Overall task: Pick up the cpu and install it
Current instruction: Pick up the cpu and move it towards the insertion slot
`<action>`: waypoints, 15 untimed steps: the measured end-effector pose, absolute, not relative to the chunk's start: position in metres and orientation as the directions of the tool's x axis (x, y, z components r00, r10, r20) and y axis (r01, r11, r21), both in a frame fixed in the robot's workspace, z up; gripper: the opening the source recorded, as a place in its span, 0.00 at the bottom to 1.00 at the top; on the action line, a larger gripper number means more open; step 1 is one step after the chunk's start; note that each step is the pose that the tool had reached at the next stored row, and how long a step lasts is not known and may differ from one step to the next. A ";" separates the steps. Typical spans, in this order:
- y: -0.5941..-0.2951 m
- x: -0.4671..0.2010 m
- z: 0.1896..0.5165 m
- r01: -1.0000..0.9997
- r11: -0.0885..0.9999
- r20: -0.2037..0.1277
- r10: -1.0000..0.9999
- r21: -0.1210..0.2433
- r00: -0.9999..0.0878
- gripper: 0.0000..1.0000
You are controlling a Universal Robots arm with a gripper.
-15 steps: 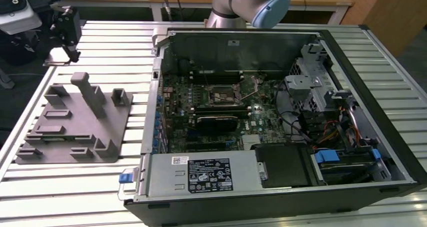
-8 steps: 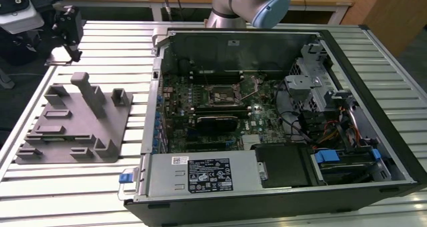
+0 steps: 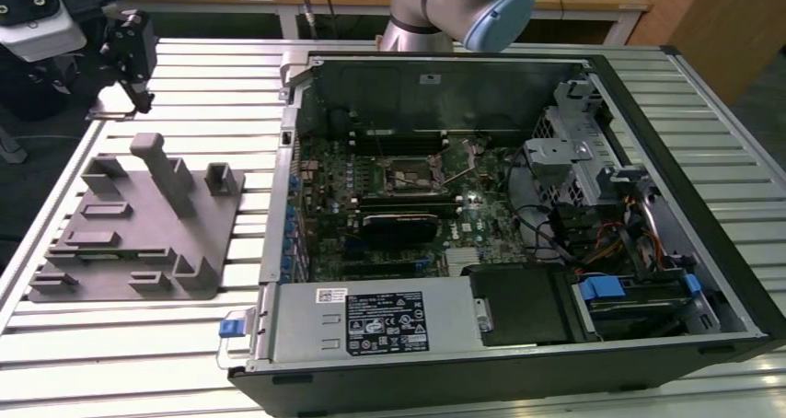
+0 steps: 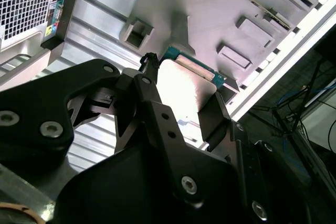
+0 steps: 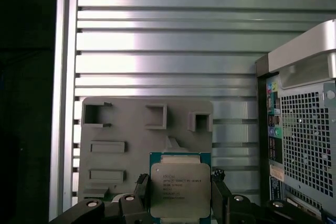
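The cpu (image 5: 180, 187) is a small square chip with a silvery top and a green edge. My gripper (image 5: 180, 192) is shut on it, one black finger (image 5: 140, 188) on each side. In the second wrist view the cpu (image 4: 184, 85) shines between the fingers of the gripper (image 4: 184, 106). In the exterior view the gripper (image 3: 135, 77) hangs above the table at the far left, beyond the grey tray (image 3: 135, 225). The empty socket (image 3: 402, 177) sits mid-motherboard inside the open computer case (image 3: 516, 354).
The grey tray (image 5: 121, 129) with upright posts lies on the slatted aluminium table (image 5: 168, 40), beside the case's rear panel (image 5: 304, 129). Inside the case are a drive cage (image 3: 577, 160), cables and a power supply (image 3: 368, 321). The arm's base (image 3: 455, 13) stands behind the case.
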State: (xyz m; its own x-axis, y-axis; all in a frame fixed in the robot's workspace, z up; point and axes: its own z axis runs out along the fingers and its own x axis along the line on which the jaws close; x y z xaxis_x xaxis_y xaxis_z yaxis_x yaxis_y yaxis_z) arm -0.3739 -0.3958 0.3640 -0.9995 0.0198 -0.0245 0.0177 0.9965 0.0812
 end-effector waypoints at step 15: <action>-0.394 -0.368 0.364 0.018 0.997 -0.025 0.020 0.081 -1.000 0.55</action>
